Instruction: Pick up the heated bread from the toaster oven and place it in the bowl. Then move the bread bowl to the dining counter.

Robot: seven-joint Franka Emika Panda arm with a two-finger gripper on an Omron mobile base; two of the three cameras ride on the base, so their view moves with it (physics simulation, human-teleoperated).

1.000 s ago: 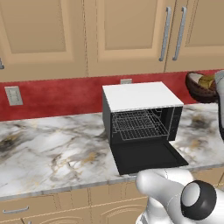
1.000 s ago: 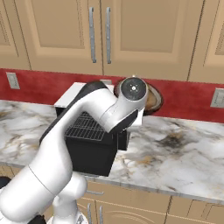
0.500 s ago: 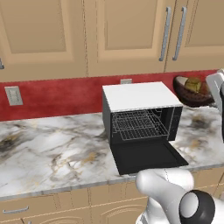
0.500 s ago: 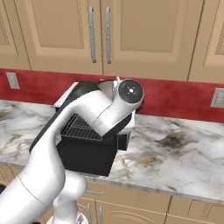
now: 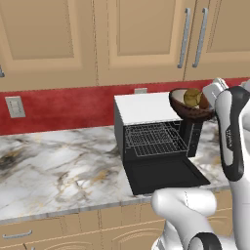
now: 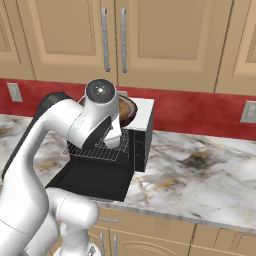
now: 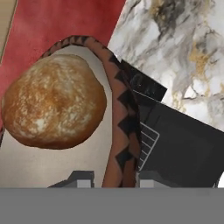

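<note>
1. The lumpy golden-tan heated bread (image 7: 52, 101) sits inside the round dark-brown bowl (image 5: 188, 111), so we judge the first step done.
2. Our gripper (image 7: 114, 179) pinches the bowl's rim between its fingertips, carrying it level above the boxy black toaster oven (image 5: 154, 141).
3. The oven's door hangs open over the marble counter (image 5: 58, 171).

A boxy black toaster oven (image 5: 155, 139) with a flat white top stands on the brown-veined marble tabletop (image 5: 58, 166), its drop-down door open and flat. A round dark-brown bowl (image 5: 191, 110) holding a golden-tan bread roll (image 5: 192, 97) hangs above its right corner, beside the white arm.
</note>
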